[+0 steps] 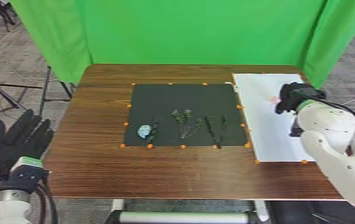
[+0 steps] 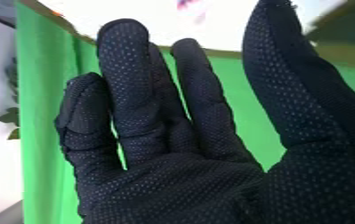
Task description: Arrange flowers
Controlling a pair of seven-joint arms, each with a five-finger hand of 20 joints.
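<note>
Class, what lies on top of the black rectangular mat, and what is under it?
On the mat: a pale blue bloom, green sprigs and slender dark stems. Whatever is beneath is covered.

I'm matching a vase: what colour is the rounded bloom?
The bloom is pale blue, clearest in the head view.

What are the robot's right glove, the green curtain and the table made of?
The right hand's glove looks like matt black fabric, with a dotted, net-like weave. The curtain seems to be dull cloth, since it hangs in folds. The table looks like smooth brown wood with streaky grain, or maybe a wood-look covering.
</note>
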